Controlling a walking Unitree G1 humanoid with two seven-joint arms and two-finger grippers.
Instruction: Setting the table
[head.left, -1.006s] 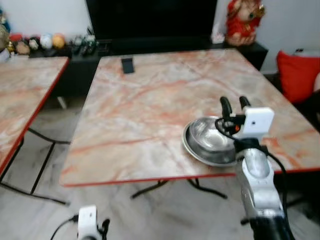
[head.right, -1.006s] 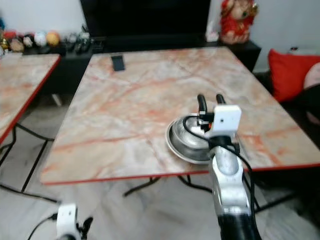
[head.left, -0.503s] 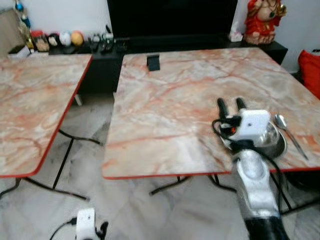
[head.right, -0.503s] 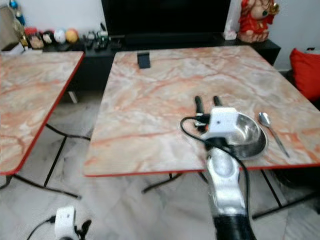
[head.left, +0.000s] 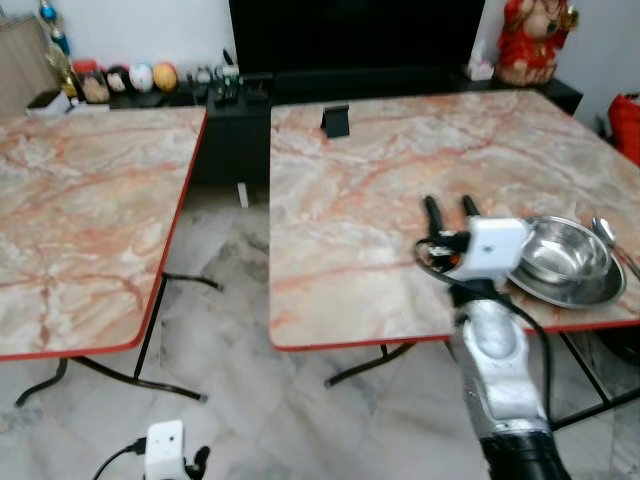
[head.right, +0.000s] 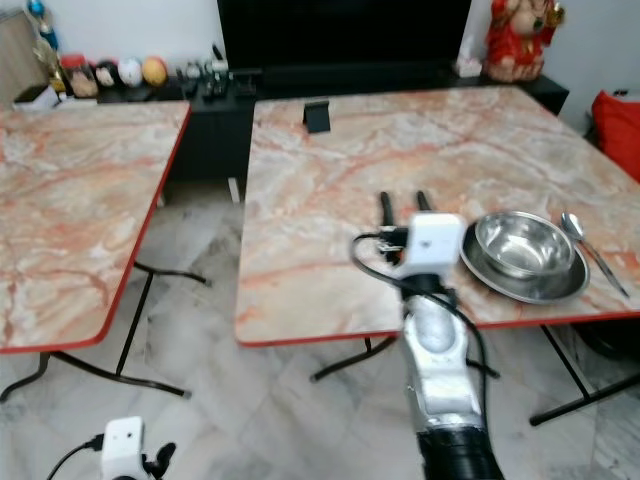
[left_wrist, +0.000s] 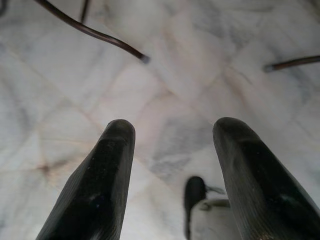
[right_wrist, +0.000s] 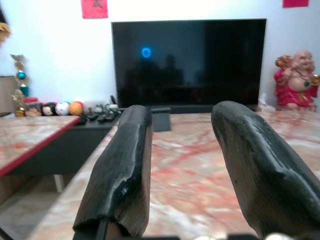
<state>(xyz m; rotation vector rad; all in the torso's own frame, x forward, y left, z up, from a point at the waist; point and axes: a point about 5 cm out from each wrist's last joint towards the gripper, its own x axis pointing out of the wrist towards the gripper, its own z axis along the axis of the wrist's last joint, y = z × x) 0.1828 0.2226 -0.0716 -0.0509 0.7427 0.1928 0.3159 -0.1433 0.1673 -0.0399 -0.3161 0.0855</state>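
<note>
A steel bowl (head.left: 560, 250) rests in a steel plate (head.left: 590, 290) near the front right edge of the marble table (head.left: 400, 160). A spoon (head.right: 590, 245) lies just right of them. My right gripper (head.left: 450, 208) is raised over the table's front part, left of the bowl, open with nothing between its fingers (right_wrist: 125, 165). My left gripper (left_wrist: 172, 150) hangs low above the tiled floor, open and empty; its wrist camera housing (head.left: 165, 450) shows at the bottom left.
A second marble table (head.left: 80, 210) stands to the left, with a floor gap between the two. A small black object (head.left: 335, 118) sits at the far left of the right table. Behind are a dark TV (right_wrist: 187, 60), a red figurine (head.left: 527, 35) and a red cushion (head.right: 618, 125).
The whole view has swung left: more of the second table has come into view and the bowl has shifted to the right side. My right gripper stays raised and open.
</note>
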